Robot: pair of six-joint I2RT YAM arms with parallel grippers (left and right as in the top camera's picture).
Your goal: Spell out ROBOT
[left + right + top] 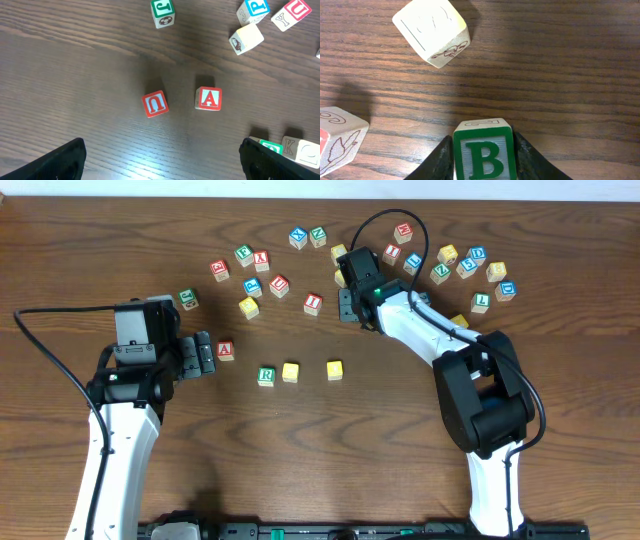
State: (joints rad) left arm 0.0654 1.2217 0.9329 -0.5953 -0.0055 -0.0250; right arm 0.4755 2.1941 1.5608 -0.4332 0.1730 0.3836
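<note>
The overhead camera looks straight down from high up on the whole table (560, 395), with the arm bases at its near edge. The left wrist camera looks down from mid height past the left gripper (161, 152). It shares with the overhead the patch left of centre around the A cube (208, 98), far edge uppermost in both. The right wrist camera sits very close to the wood, with the B cube (483, 152) at its bottom edge. Its patch lies under the right gripper (346, 304) in the overhead, toward the far edge.

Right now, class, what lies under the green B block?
The right end effector straddles the B block, not yet gripping it; brown table shows around it. Directly beneath is hidden by the block.
</note>
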